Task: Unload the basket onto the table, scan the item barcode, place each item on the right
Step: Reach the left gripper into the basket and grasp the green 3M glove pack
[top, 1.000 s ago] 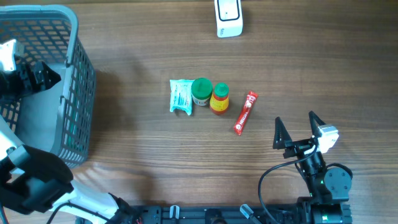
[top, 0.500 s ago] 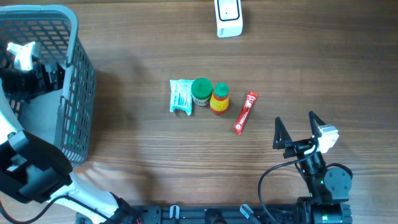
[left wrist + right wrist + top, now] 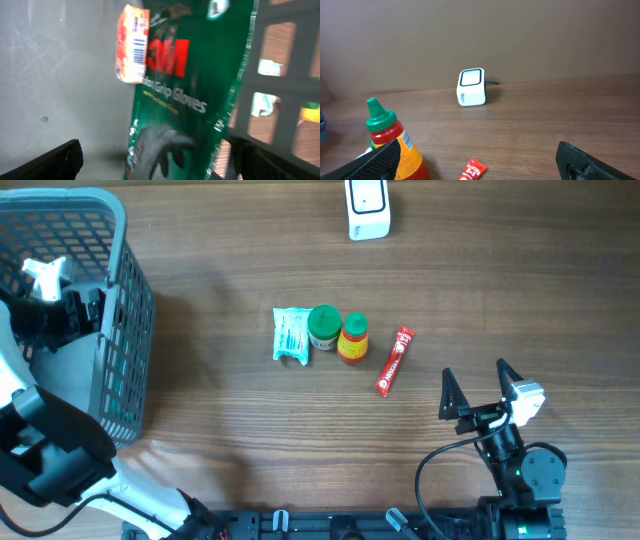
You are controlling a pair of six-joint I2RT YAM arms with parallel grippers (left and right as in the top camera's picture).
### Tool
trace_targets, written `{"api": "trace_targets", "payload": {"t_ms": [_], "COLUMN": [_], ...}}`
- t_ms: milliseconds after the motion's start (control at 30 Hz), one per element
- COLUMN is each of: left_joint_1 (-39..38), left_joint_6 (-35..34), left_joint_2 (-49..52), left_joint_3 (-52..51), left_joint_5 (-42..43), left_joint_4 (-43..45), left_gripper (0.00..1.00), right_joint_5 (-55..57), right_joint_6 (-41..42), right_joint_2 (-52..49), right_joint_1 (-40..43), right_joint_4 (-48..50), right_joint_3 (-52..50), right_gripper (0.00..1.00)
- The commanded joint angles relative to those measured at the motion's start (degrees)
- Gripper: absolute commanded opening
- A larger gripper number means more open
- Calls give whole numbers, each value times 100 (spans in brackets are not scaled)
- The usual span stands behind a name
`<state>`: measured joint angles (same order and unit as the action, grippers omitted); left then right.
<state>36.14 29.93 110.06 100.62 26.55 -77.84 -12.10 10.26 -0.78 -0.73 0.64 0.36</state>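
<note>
A green 3M glove pack [image 3: 192, 85] stands against the mesh wall inside the grey basket [image 3: 128, 350]. A small orange and white packet with a barcode sits at its upper left. My left gripper [image 3: 160, 167] is inside the basket, open, its fingers either side of the pack's lower end without touching it. From above, the left gripper [image 3: 95, 308] points at the basket's right wall. The white scanner [image 3: 367, 208] stands at the table's far edge, also seen as the scanner [image 3: 471, 87] ahead of my right gripper [image 3: 485, 165]. The right gripper [image 3: 475, 375] rests open and empty at the front right.
Mid-table lie a white and blue packet [image 3: 291, 335], a green-lidded jar [image 3: 324, 327], a sauce bottle [image 3: 352, 338] and a red sachet [image 3: 394, 361]. The sauce bottle [image 3: 395, 142] and sachet [image 3: 472, 170] are just in front of the right fingers.
My left arm has moved to the right inside the basket, toward its mesh wall. The right arm and the items on the table have not moved.
</note>
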Motion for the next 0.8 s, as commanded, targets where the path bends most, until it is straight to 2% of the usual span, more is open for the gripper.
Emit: {"api": "trace_targets", "payload": {"t_ms": [0,267,500,633,767], "left_joint_1": [-31,-33,-37,-37,-35], "left_joint_6": [116,116,116,111,59], "left_joint_2": [48,55,55,55,52], "left_joint_3": [-153,-280,-1106,-1257,-1257], "left_joint_5": [-225,-304,-343,-879,-1016], "left_joint_4": [68,413,981,1139,1327], "left_gripper": [100,100,100,92,82], "right_joint_5": [74,74,74,74,74], "right_joint_6": [37,35,37,37,37], "right_joint_2": [35,35,35,35,35], "right_joint_1": [-37,-39,-39,-37,-39], "right_joint_4": [20,20,20,20,20], "right_joint_3": [-4,-7,-4,-4,-7], "right_gripper": [100,100,100,100,100]}}
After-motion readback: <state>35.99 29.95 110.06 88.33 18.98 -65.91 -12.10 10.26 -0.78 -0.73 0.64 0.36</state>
